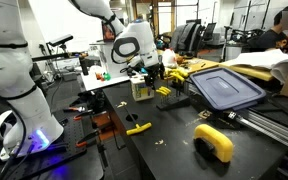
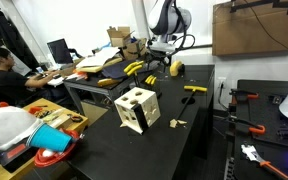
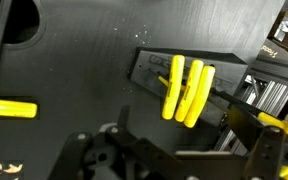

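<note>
My gripper [image 3: 179, 140] hangs open and empty above the black table; its dark fingers [image 3: 235, 128] show at the bottom of the wrist view. Just ahead of it stand three yellow-handled tools in a dark sloped holder [image 3: 149, 70]. In both exterior views the gripper [image 1: 149, 68] [image 2: 162, 52] hovers over those yellow handles [image 1: 164, 91] [image 2: 152, 82], clear of them. A yellow T-shaped piece [image 3: 4, 106] [image 1: 137, 128] [image 2: 194, 89] lies apart on the table.
A wooden cube with cut-out holes [image 1: 142, 88] [image 2: 137, 108] stands on the table. A yellow arch block [image 1: 214, 141] [image 2: 177, 68], a blue-grey bin lid [image 1: 227, 88] and metal rails [image 3: 266, 95] lie nearby. Hand tools [image 2: 246, 125] sit at one edge. A person works at a desk.
</note>
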{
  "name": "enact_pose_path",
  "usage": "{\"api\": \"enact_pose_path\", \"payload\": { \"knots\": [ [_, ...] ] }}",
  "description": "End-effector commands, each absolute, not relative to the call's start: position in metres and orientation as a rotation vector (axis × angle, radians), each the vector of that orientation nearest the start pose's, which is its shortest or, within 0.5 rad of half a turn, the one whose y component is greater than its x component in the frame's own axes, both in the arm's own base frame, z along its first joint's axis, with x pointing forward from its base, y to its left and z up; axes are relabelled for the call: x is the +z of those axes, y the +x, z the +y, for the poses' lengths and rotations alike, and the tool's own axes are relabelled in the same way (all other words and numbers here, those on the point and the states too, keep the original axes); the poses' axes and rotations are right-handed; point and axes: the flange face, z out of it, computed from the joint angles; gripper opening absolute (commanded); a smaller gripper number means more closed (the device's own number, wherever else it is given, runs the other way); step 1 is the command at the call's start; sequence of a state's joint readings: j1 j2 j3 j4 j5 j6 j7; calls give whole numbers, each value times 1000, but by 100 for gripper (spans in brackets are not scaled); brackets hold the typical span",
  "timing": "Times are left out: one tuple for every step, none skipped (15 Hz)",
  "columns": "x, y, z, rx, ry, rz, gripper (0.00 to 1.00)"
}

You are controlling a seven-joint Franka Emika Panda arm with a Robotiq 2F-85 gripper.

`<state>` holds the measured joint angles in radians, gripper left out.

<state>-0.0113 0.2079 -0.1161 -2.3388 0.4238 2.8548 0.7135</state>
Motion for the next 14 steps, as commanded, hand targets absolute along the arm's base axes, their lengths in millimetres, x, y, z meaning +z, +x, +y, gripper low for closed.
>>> {"api": "enact_pose_path", "payload": {
  "knots": [
    [297, 516, -91, -449, -2302, 1673, 100],
    [299, 515, -92, -468, -2294, 1673, 100],
    [305, 514, -92, -491, -2281, 1671, 100],
    [309, 513, -92, -503, -2274, 1668, 100],
    [314, 513, -93, -524, -2262, 1671, 100],
    [318, 513, -93, -541, -2257, 1668, 100],
    [321, 514, -93, -552, -2256, 1668, 100],
    [322, 517, -95, -568, -2257, 1670, 100],
    [323, 518, -96, -577, -2262, 1668, 100],
    [322, 520, -96, -590, -2267, 1675, 100],
    [321, 522, -96, -596, -2280, 1675, 100],
    [319, 524, -95, -597, -2302, 1678, 100],
    [319, 525, -93, -593, -2326, 1669, 100],
    [320, 526, -90, -590, -2344, 1659, 100]
  ]
}}
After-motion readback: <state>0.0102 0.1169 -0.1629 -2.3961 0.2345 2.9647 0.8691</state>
